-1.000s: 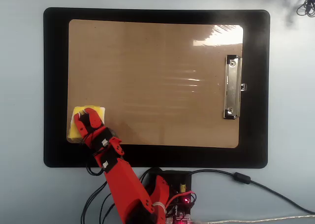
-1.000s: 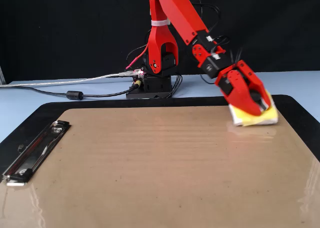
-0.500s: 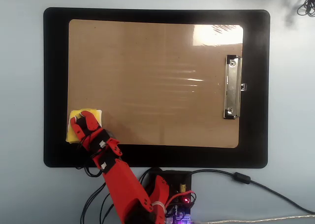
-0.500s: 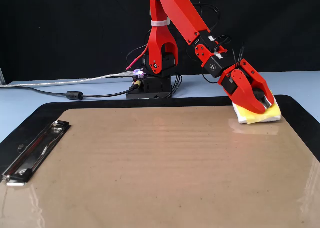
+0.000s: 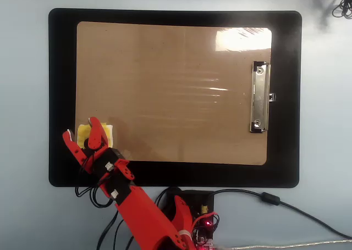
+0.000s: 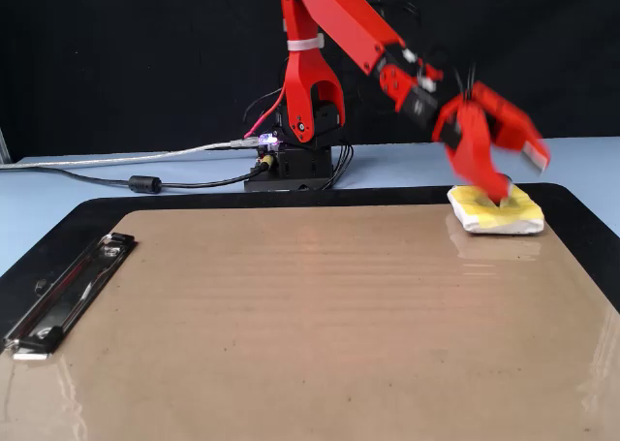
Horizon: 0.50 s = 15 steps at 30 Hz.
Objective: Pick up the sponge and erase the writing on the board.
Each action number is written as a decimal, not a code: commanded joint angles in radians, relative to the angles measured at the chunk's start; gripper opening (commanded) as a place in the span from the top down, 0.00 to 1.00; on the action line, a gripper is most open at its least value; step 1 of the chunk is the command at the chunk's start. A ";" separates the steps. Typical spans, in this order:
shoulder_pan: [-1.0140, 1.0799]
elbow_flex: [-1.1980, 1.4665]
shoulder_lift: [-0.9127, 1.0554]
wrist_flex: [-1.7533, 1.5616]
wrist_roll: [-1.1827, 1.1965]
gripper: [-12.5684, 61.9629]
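In the fixed view the board [image 6: 320, 325] fills the foreground, tan, glossy and bare, with no writing to be seen on it. Its silver clip [image 6: 63, 291] lies flat along the left edge. A black mat [image 6: 194, 205] shows as a dark margin around the board on every side.

At the far right corner of the board lies the sponge [image 6: 494, 211], yellow with whitish edges, resting flat and slightly overhanging toward the mat. The gripper [image 6: 513, 174] hangs just above it with jaws spread wide, one tip down at the sponge's top and the other lifted clear to the right; it grips nothing. From overhead, the sponge [image 5: 94, 134] sits at the board's lower left corner, partly hidden under the gripper [image 5: 81, 129].

Open board stretches from the sponge across to the clip [image 5: 259, 98]. Behind the mat stands the arm's base [image 6: 295, 165] on a pale blue table [image 6: 58, 184], with cables [image 6: 126, 160] trailing left. A black backdrop [image 6: 136, 53] closes the far side.
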 commanded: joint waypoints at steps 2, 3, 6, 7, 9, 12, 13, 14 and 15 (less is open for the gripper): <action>-0.009 -0.075 0.178 0.232 -0.020 0.38; -0.009 -0.089 0.224 0.327 -0.018 0.38; 0.021 -0.132 0.391 0.643 -0.011 0.38; 0.060 -0.135 0.451 0.747 -0.002 0.38; 0.150 -0.133 0.549 0.957 0.064 0.38; 0.290 -0.133 0.581 1.281 0.201 0.38; 0.362 -0.133 0.589 1.390 0.253 0.38; 0.420 -0.135 0.594 1.463 0.288 0.38; 0.486 -0.135 0.594 1.551 0.330 0.38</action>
